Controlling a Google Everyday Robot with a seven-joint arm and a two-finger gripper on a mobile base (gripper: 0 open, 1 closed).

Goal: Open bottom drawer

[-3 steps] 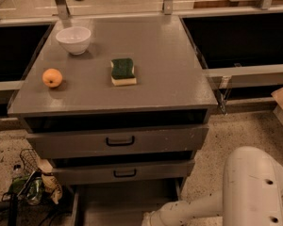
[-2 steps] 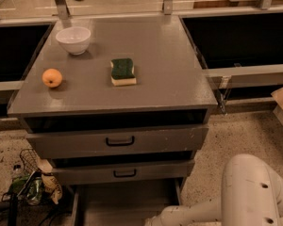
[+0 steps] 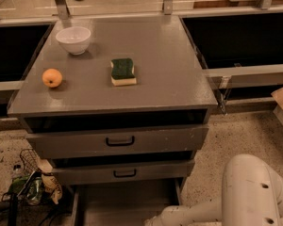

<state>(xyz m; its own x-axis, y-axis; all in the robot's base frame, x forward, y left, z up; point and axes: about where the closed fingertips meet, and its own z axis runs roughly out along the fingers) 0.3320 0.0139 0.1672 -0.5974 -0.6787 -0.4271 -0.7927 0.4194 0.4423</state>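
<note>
The bottom drawer (image 3: pixel 125 202) stands pulled out under the cabinet. Its grey floor and side rails show, while its front and handle lie below the picture's lower edge. My white arm (image 3: pixel 254 192) comes in from the bottom right, and its forearm (image 3: pixel 179 215) reaches left over the drawer's near end. The gripper is past the lower edge, out of view. Above the open drawer sit two grey fronts, the upper one (image 3: pixel 118 141) with a larger black handle and the lower one (image 3: pixel 124 172) with a smaller handle.
On the cabinet top (image 3: pixel 170 55) lie a white bowl (image 3: pixel 73 39), an orange (image 3: pixel 52 77) and a green-and-yellow sponge (image 3: pixel 122 71). A wire basket with clutter and cables (image 3: pixel 30 185) sits on the floor at the left. Dark shelves flank the cabinet.
My arm has sunk slightly toward the bottom edge. The drawers and the things on top have not moved.
</note>
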